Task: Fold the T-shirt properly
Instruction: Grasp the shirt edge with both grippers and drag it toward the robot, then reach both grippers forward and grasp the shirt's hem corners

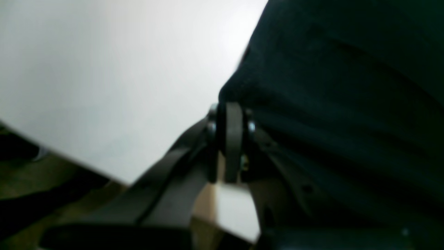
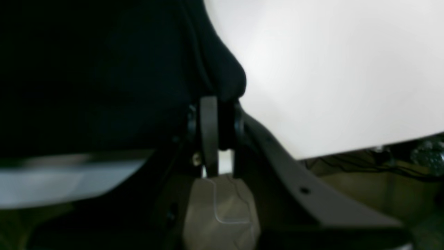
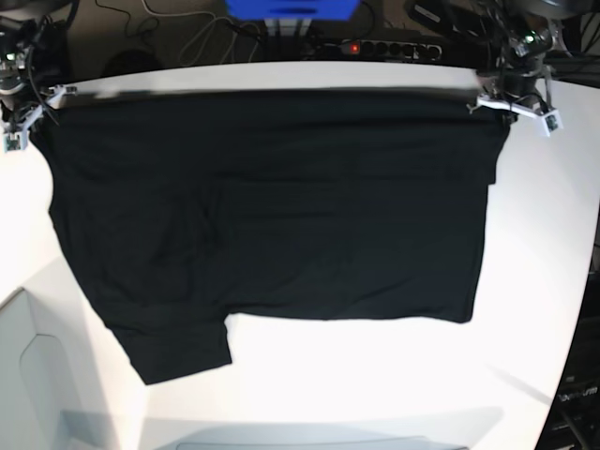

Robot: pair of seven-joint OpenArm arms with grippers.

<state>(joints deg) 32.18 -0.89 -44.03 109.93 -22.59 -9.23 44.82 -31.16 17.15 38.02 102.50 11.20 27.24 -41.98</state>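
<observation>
The black T-shirt (image 3: 272,206) hangs stretched between my two grippers above the white table (image 3: 375,375), its top edge taut across the far side and one sleeve drooping at the lower left. My left gripper (image 1: 231,104) is shut on a corner of the shirt's cloth (image 1: 347,104); in the base view it sits at the top right (image 3: 494,101). My right gripper (image 2: 218,100) is shut on the other corner of the cloth (image 2: 104,69); in the base view it sits at the top left (image 3: 39,105). The orange mark and white tag are hidden.
A blue box (image 3: 291,9) and a power strip (image 3: 389,47) with cables lie beyond the table's far edge. The table's edge curves off at the right (image 3: 581,281). A pale grey panel (image 3: 19,375) sits at the lower left.
</observation>
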